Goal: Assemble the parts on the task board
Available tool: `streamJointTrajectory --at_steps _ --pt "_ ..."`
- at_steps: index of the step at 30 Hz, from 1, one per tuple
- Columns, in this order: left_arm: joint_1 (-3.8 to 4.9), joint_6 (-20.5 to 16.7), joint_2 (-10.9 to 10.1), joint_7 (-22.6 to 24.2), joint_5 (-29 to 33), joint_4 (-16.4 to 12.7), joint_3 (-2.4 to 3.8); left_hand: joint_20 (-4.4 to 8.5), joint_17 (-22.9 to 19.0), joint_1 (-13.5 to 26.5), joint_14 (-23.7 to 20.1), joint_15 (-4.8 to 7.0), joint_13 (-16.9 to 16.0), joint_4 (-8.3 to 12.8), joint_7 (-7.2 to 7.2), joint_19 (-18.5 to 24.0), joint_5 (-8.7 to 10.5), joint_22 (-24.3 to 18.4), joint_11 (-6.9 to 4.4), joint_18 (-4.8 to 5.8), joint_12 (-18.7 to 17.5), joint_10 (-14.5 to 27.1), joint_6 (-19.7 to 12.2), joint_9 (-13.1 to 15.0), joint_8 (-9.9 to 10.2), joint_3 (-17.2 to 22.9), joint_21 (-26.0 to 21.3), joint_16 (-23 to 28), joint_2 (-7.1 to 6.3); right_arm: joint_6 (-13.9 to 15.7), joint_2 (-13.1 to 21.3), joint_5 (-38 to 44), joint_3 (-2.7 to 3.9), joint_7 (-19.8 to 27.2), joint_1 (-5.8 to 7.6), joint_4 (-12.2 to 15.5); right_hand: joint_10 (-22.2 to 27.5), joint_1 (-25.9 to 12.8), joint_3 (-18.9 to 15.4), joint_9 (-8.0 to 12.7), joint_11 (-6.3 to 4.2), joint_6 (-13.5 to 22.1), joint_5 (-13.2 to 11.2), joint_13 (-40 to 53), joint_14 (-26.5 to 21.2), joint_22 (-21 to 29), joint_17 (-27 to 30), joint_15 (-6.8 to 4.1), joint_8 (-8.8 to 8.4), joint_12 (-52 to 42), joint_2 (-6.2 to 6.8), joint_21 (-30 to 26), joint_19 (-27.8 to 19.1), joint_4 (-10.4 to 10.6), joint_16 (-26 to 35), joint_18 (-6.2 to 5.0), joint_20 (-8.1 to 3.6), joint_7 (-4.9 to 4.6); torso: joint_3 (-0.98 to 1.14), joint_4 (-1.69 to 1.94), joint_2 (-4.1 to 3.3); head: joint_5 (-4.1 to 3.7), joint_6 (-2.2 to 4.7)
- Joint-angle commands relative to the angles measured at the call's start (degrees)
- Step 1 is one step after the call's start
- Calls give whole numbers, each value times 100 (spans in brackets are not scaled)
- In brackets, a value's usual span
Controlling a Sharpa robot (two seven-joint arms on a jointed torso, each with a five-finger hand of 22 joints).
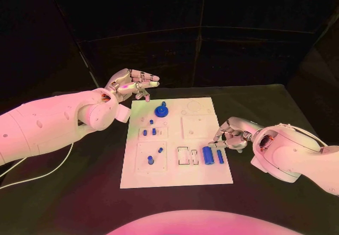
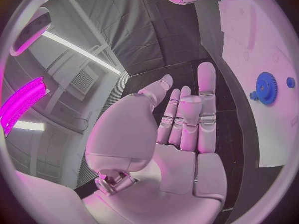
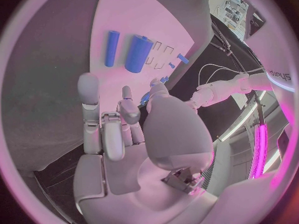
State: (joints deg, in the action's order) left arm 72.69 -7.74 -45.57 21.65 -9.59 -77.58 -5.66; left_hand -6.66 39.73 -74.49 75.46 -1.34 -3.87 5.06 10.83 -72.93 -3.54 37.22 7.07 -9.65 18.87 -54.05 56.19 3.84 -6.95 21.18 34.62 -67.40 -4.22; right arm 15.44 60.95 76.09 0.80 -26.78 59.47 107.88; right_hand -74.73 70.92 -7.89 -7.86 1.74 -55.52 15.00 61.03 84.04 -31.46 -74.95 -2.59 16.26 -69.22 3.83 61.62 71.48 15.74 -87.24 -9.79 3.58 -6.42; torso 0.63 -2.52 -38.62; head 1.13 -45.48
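- The left hand [image 1: 132, 84], jointed silver metal on a smooth white arm, hovers above the black table [image 1: 84, 186] just beyond the task board's far left corner, fingers loosely spread and holding nothing.
- The task board [image 1: 177, 177], a flat white rectangular plate, lies mid-table; a toothed blue gear [image 1: 161, 111] stands near its far edge, and small blue pegs [image 1: 149, 131] sit in shallow square recesses on its left half.
- A thick blue cylinder [image 1: 207, 155] and a thinner blue rod [image 1: 220, 156] lie side by side near the board's right edge.
- The right hand [image 1: 231, 134] hovers over that edge just beside the rod, fingers partly curled, empty; its fingertips are hard to make out.
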Motion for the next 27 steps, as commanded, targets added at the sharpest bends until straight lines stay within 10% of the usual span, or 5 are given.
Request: streamJointTrajectory --at_steps 1,27 --pt "7 45 -10 30 21 -9 2 -33 -3 -4 -32 -26 -5 -13 -6 -11 23 -9 -9 -75 36 48 -50 1 -33 -36 -22 -30 54 -189 -8 377 -2 -400 -18 25 -12 -35 -57 -16 5 49 1 41 466 -10 -853 19 57 -48 23 30 36 61 -23 66 -1 -3 -4 13 -4 -11 -5" --pt "6 63 -15 14 21 -4 2 -34 4 2 -30 -26 -6 -20 -6 -12 24 -11 -9 -75 46 54 -52 2 -39 -46 -24 -37 60 -529 -414 590 -24 -475 -228 -193 -98 -129 -217 -142 -44 -42 22 262 474 -76 -903 -16 323 -169 20 56 41 96 -40 73 -25 59 -4 4 -19 34 -49"
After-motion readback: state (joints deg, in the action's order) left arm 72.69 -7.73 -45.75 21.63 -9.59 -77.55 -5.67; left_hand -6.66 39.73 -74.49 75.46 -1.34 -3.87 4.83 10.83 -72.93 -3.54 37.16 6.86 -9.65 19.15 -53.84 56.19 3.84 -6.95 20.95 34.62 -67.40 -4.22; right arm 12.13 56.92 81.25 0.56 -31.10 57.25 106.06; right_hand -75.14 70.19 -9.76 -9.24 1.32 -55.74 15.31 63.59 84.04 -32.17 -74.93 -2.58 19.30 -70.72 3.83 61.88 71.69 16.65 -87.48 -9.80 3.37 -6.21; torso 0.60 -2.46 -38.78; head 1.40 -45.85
